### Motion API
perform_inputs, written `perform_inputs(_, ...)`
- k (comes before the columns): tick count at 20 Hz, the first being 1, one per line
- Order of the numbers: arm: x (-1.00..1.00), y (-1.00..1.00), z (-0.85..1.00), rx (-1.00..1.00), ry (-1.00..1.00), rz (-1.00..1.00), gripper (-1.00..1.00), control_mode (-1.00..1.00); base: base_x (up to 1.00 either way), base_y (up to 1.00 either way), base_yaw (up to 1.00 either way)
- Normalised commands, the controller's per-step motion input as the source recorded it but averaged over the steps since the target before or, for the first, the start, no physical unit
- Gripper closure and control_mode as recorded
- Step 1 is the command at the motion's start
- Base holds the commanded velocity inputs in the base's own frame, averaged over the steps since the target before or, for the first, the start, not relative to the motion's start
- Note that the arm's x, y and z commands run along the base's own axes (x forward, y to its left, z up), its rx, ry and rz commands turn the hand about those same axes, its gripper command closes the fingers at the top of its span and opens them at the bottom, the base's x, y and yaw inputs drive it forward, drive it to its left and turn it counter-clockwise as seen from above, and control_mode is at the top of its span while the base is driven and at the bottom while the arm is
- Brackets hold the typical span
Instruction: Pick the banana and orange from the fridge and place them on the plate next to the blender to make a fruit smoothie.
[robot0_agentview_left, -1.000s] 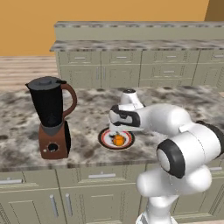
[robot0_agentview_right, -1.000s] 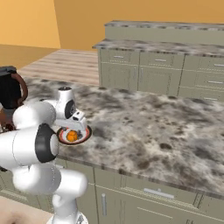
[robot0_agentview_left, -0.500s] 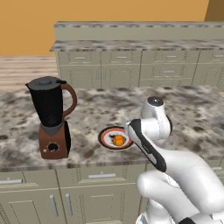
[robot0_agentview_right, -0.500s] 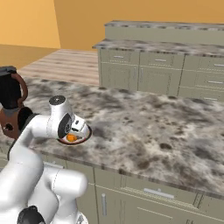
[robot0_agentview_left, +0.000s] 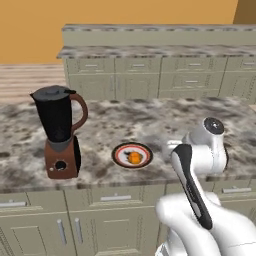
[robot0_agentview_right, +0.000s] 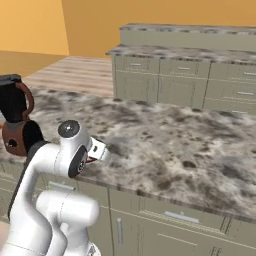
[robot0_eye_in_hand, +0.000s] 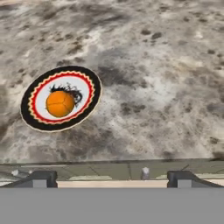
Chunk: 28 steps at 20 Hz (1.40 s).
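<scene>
Orange on the plate beside the blender; arm drawn back, jaws apart and empty.

Left to right in the left base view: the blender (robot0_agentview_left: 60, 131) stands on the marbled tabletop (robot0_agentview_left: 125, 120), the plate (robot0_agentview_left: 132, 155) lies just to its right carrying the orange (robot0_agentview_left: 134, 158), then the white arm (robot0_agentview_left: 197, 165) at the near edge. The hand view adds the plate's rim pattern and the two fingertips (robot0_eye_in_hand: 41, 177) set wide; the right base view hides the plate behind the arm.
</scene>
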Motion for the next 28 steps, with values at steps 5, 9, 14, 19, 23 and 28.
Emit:
perform_inputs(5, 0.0, 0.0, 0.0, 0.0, 0.0, 0.0, -1.0, 1.0, -0.68, -0.4, -0.47)
perform_inputs(9, 0.0, 0.0, 0.0, 0.0, 0.0, 0.0, -1.0, 1.0, -0.33, -0.08, -0.85)
perform_inputs(14, 0.0, 0.0, 0.0, 0.0, 0.0, 0.0, -1.0, 1.0, -0.05, 0.0, -0.94)
perform_inputs(19, 0.0, 0.0, 0.0, 0.0, 0.0, 0.0, -1.0, 1.0, 0.07, -0.01, -0.9)
perform_inputs(23, 0.0, 0.0, 0.0, 0.0, 0.0, 0.0, -1.0, 1.0, 0.3, -0.07, -0.81)
perform_inputs(28, 0.0, 0.0, 0.0, 0.0, 0.0, 0.0, -1.0, 1.0, 0.66, -0.12, -0.69)
